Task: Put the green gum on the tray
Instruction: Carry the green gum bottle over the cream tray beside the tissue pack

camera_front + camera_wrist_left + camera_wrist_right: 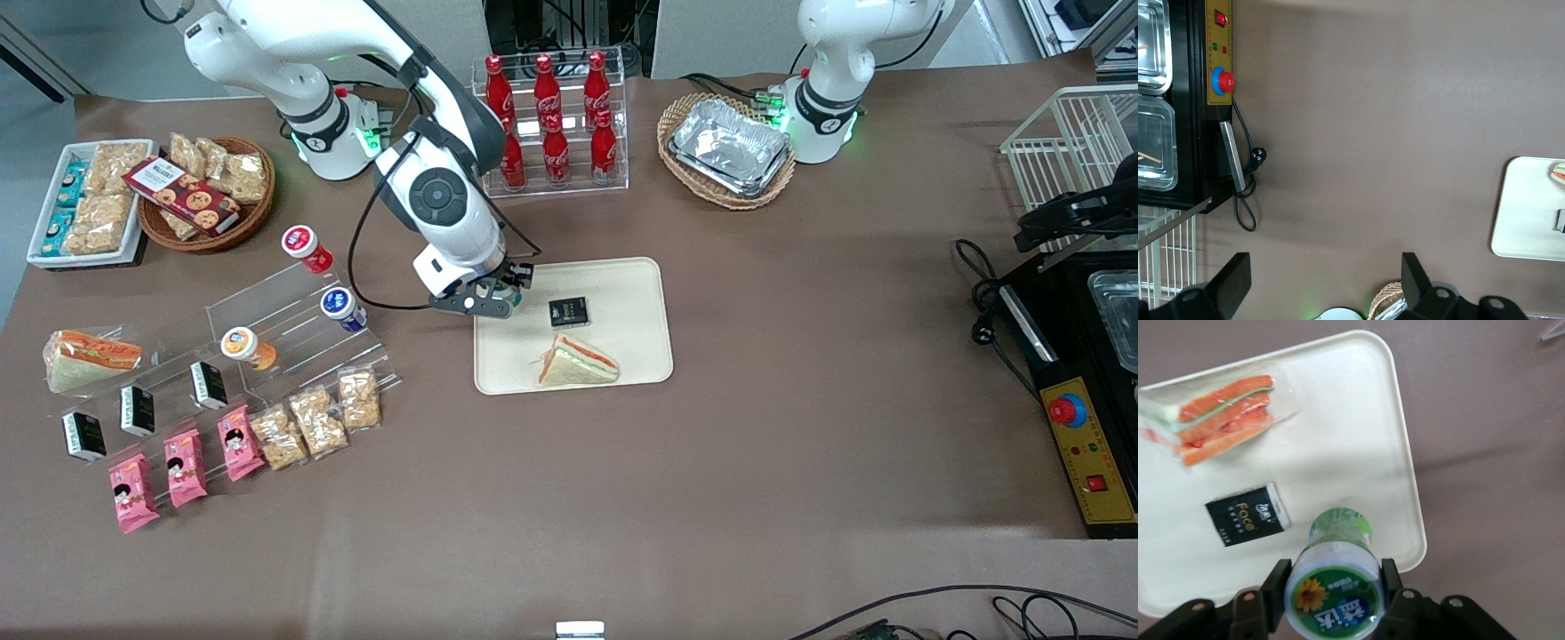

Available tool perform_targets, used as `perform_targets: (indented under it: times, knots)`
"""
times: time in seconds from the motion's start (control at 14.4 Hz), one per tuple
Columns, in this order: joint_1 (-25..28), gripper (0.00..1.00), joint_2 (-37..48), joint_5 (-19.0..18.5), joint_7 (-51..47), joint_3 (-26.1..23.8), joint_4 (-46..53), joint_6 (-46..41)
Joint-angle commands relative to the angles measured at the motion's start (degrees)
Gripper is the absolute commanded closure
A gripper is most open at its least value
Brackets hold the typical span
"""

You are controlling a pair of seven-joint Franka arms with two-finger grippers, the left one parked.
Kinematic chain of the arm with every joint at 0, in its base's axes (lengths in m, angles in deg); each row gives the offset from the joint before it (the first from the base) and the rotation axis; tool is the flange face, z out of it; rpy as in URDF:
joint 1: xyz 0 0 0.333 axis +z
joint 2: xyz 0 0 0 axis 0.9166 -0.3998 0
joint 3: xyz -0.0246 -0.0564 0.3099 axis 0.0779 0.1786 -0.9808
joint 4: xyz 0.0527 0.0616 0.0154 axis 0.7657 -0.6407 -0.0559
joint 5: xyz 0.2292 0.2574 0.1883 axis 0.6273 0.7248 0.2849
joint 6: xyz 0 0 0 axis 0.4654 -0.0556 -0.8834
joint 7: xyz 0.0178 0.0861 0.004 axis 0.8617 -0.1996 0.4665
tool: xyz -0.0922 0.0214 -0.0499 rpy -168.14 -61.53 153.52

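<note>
My right gripper [503, 291] hangs over the edge of the cream tray [636, 293] that lies toward the working arm's end. In the right wrist view the gripper [1335, 587] is shut on the green gum [1335, 583]; its fingers [1277, 581] press both sides of the green-and-white lid. The bottle's green body points down at the tray [1358, 447] near its corner, and I cannot tell whether it touches. In the front view only a sliver of the gum [508, 286] shows between the fingers.
On the tray lie a wrapped sandwich [578, 363] and a small black box [568, 312]. Red-, blue- and orange-lidded bottles [307, 249] stand on a clear acrylic rack toward the working arm's end. A cola bottle rack [553, 124] and a foil-tray basket [729, 149] stand farther from the camera.
</note>
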Motion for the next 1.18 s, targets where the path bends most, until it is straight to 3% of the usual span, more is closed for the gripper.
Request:
perform_targets:
  times: [0.0,0.21,0.69,0.9,0.97,1.11]
  knots:
    - [1.1,0.8,-1.6,-1.8,-1.8,0.2,-1.9,3.7]
    - [1.3,0.8,-4.4,-5.0,-4.3,0.2,-3.1,8.6]
    - [1.5,0.8,-6.4,-7.0,-6.5,0.2,-3.0,10.8]
    - [1.5,0.72,-7.2,-7.0,-6.6,0.2,-2.8,10.9]
    - [1.5,0.67,-7.4,-7.0,-6.6,0.2,-2.7,11.2]
    - [1.2,0.27,-7.5,-6.9,-6.8,0.2,-2.7,11.3]
